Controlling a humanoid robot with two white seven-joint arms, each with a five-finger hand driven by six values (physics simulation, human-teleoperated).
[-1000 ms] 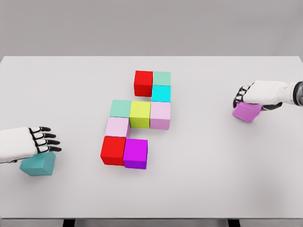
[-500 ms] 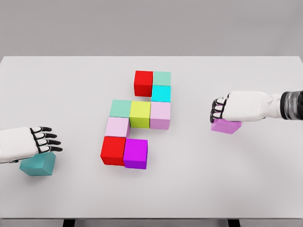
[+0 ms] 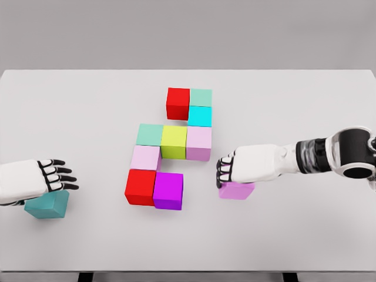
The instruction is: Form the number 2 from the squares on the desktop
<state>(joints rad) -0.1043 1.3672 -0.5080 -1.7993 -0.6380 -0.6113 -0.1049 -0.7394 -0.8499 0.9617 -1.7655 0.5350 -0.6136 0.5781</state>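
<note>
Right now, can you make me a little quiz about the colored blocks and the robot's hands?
1. True or false: the yellow-green block sits between the mint block and the pale pink block.
2. Which hand covers the pink-purple block? A) left hand B) right hand C) neither
3. Fill in: the block beside the red block in the nearest row is ____.

Key:
1. True.
2. B; the right hand rests on top of it, while the left hand is over the teal block near the table edge.
3. Magenta, the magenta block.
</note>
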